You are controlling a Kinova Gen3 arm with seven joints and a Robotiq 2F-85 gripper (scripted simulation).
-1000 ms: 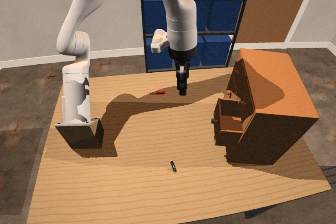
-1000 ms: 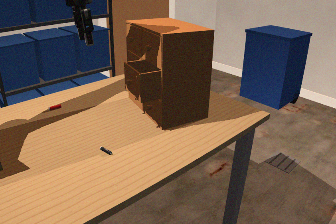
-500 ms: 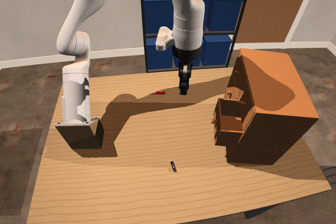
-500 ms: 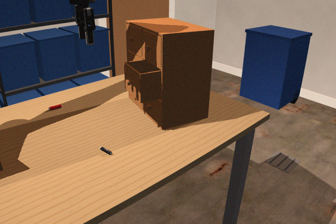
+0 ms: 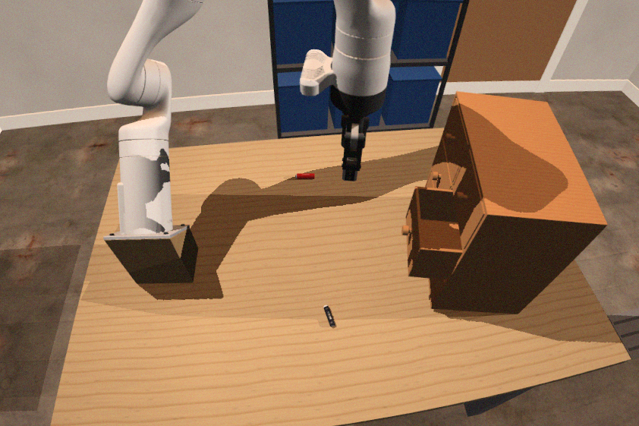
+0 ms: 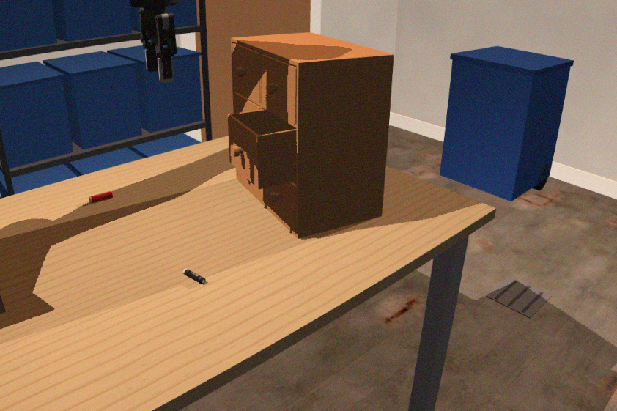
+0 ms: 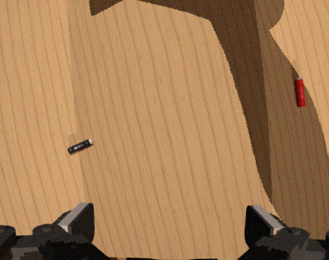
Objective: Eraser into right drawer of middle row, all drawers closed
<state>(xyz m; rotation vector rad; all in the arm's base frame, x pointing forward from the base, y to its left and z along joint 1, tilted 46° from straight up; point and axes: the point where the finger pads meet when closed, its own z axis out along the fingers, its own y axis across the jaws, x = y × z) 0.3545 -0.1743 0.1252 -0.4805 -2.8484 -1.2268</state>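
Gripper [image 5: 350, 177] [image 6: 158, 74] [image 7: 169, 221] wide, empty, upper left in exterior view. Drawer [image 5: 435, 262] [image 6: 276, 157] out, right of centre. Eraser not visible; can't place it. Likely between steps; next: locate eraser before any closing push.

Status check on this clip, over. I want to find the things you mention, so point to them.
Gripper [image 5: 350, 177] [image 6: 158, 75] [image 7: 169, 221] open, above table. Middle-row right drawer [image 5: 439, 235] [image 6: 259, 122] pulled out. No eraser identifiable on table. Nothing visible blocking drawer front.

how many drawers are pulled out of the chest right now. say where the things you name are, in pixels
1: the right drawer of the middle row [image 5: 439, 235] [image 6: 244, 147], jutting from the front of the chest [image 5: 536, 157] [image 6: 344, 147]. Its bulk may hide a slightly opened one below.
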